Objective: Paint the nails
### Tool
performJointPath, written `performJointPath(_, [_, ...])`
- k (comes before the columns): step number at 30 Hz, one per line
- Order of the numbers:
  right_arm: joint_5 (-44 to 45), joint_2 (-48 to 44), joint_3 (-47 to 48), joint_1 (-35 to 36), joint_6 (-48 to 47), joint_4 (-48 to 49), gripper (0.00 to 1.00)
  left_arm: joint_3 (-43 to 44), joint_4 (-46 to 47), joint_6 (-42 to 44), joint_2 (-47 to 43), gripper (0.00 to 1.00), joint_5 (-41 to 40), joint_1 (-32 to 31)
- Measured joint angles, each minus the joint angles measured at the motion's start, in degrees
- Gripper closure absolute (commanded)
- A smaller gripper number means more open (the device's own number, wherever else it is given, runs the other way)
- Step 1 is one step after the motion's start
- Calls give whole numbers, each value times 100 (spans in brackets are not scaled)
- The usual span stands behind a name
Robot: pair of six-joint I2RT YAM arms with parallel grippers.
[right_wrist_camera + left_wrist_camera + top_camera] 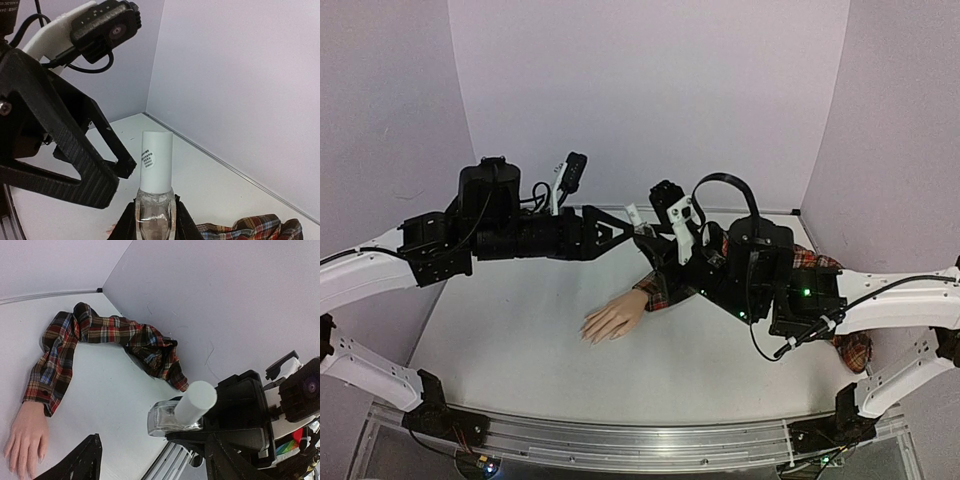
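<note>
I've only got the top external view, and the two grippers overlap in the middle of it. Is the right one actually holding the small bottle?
Observer: Yes. The right wrist view shows the right gripper shut on the glass body of the clear bottle, which stands upright between its fingers.
Operator: Is the cap off?
Observer: No. The white cap sits on the bottle's neck.
Operator: And the left gripper, open or closed?
Observer: The left gripper is open. In the left wrist view its fingers are spread wide and the cap points toward the gap between them. I can't tell whether a fingertip touches the cap.
</note>
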Motion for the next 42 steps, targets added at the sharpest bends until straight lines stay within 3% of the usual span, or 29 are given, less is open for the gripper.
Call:
performJointPath(10, [-951, -124, -98, -86, -19, -393, 100, 750, -691, 55, 102, 56, 423, 12])
performJointPath(18, [-1088, -123, -94, -86, -18, -511, 100, 774, -865, 67, 212, 57, 605, 12])
performJointPath(27, [-1081, -103, -86, -86, -17, -527, 100, 774, -1006, 108, 238, 73, 649, 12])
performJointPath(37, [-1072, -72, -29, -86, -15, -549, 100, 774, -1008, 117, 255, 70, 656, 23])
performJointPath(42, [-1072, -67, -29, -86, -15, -551, 100, 774, -1007, 135, 258, 75, 652, 23])
